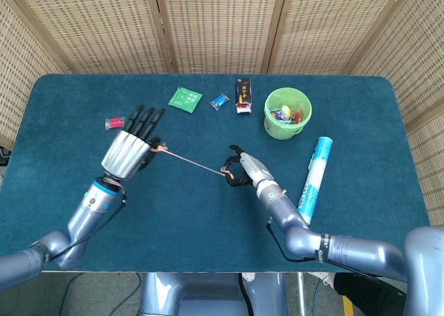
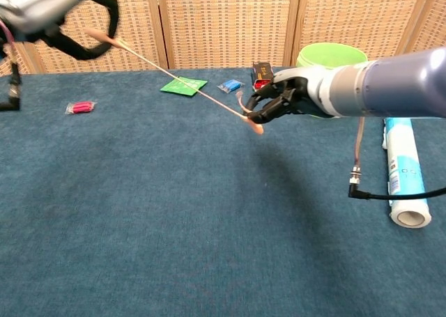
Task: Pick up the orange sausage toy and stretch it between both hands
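Observation:
The orange sausage toy [image 1: 193,163] [image 2: 174,76] is pulled into a thin taut cord above the blue table. My left hand [image 1: 131,147] [image 2: 59,10] pinches its left end, with the other fingers pointing away from me. My right hand [image 1: 243,171] [image 2: 282,102] pinches the right end, and a short orange tip sticks out below its fingers. The two hands are far apart, left hand higher in the chest view.
A green bucket [image 1: 287,112] of small toys stands at the back right. A white-blue tube [image 1: 314,179] lies to the right. A green packet [image 1: 184,98], a blue candy [image 1: 220,101], a dark box [image 1: 243,94] and a red candy [image 1: 115,123] lie along the back.

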### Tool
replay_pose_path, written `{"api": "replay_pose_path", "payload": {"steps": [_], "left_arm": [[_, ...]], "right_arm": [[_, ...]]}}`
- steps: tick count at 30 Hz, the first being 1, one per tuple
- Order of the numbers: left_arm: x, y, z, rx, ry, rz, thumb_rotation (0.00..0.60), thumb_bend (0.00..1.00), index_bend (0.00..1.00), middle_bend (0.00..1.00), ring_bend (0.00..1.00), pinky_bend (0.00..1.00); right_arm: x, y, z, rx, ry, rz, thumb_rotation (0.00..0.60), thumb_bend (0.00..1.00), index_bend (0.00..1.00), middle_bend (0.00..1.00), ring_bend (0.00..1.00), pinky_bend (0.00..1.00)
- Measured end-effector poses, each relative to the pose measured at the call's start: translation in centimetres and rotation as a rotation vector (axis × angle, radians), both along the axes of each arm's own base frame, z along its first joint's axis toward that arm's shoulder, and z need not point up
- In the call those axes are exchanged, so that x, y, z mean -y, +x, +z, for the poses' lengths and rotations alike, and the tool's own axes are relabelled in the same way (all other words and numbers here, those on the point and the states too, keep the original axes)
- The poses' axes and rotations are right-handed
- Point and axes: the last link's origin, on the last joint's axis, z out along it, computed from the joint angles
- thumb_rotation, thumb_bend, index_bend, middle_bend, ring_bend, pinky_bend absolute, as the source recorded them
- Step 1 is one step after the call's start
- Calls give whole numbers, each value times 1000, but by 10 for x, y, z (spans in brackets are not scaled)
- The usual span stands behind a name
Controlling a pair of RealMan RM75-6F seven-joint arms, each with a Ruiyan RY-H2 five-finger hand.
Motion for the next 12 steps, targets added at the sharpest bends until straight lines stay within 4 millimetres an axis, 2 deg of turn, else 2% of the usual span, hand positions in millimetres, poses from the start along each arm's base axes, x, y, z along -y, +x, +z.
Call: {"api": "replay_pose_path", "payload": {"steps": [6, 12], "left_arm": [[-13, -36, 50, 38, 82, 90, 600, 530, 825, 0, 0, 0], [-21, -69, 79, 49, 141, 171, 600, 529, 826, 0, 0, 0]], "right_arm": [[3, -26, 14, -3, -22, -39, 600, 672, 723, 111, 0, 0], [4, -48, 30, -10, -48, -68, 600, 672, 726, 111, 0, 0]]}}
